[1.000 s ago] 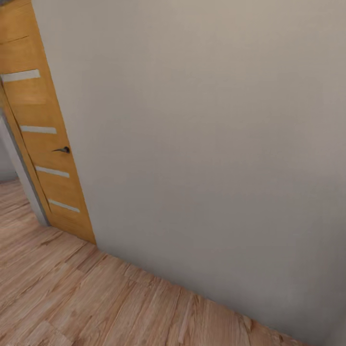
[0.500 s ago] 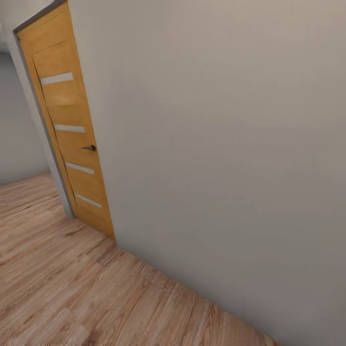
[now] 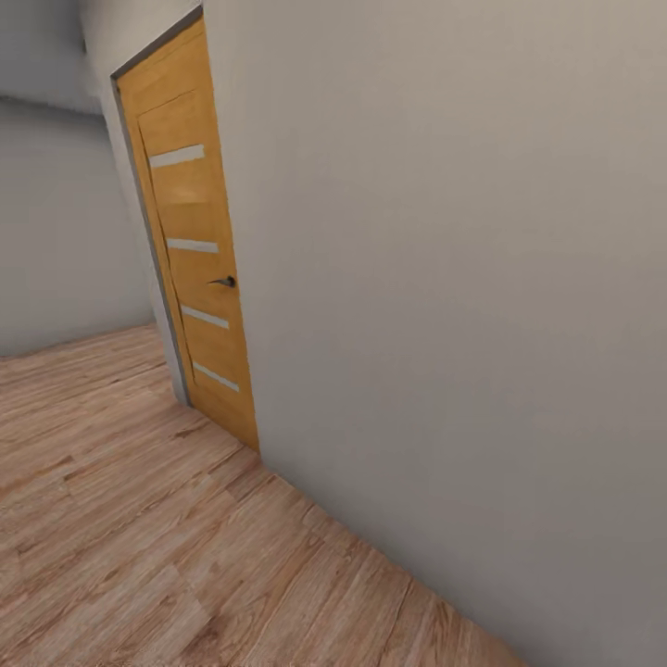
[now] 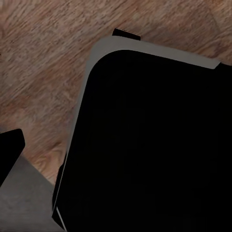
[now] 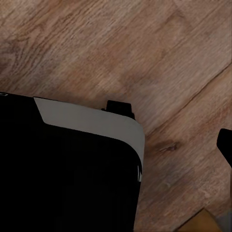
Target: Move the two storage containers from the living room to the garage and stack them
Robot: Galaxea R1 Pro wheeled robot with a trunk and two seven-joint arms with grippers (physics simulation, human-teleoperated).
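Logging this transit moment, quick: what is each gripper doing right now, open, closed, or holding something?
Left gripper: cannot be told; its wrist view shows a dark robot body over wood-plank floor.
Right gripper: cannot be told either.

Wall [image 3: 445,278] ahead of me and to my right, running back leftward. Door [image 3: 195,250] set in it at left. Plank floor [image 3: 139,537] before it, below my base [image 4: 154,145].

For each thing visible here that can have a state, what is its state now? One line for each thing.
Wooden door: shut in its frame, as far as the head view shows.
Door handle: level, not pressed down.
Wood-plank floor: bare where it shows.
Robot base: standing on the wood planks.
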